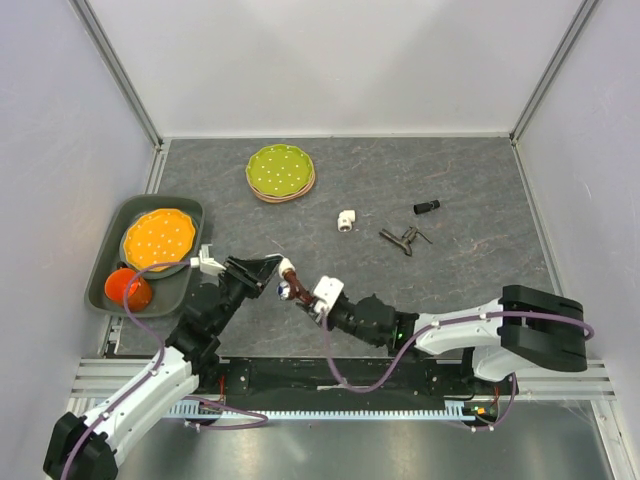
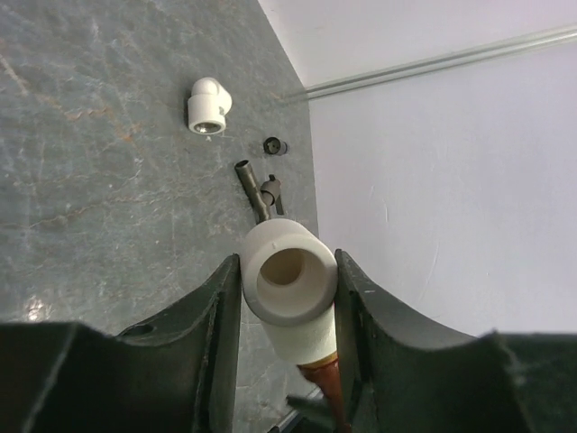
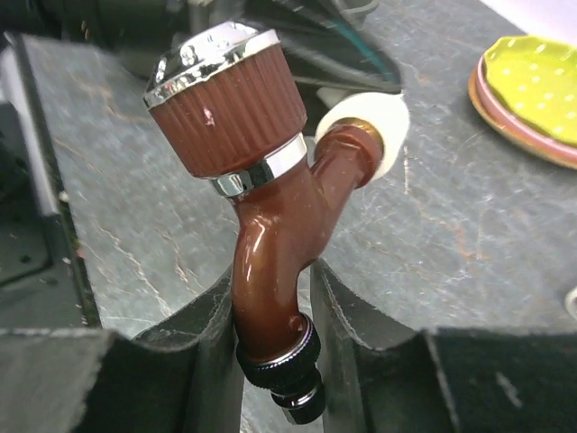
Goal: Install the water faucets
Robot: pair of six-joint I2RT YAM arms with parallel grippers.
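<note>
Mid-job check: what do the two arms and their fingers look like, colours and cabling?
The left arm and right arm share white link shells with black joints and black housings at the shoulder end. A purple cable runs along each. The fingers are broad, matte, dark grey-black wedges.

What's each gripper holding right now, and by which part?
The left gripper clamps the white sleeve on the faucet's inlet end; the right gripper clamps the reddish-brown faucet by its lower spout.
</note>
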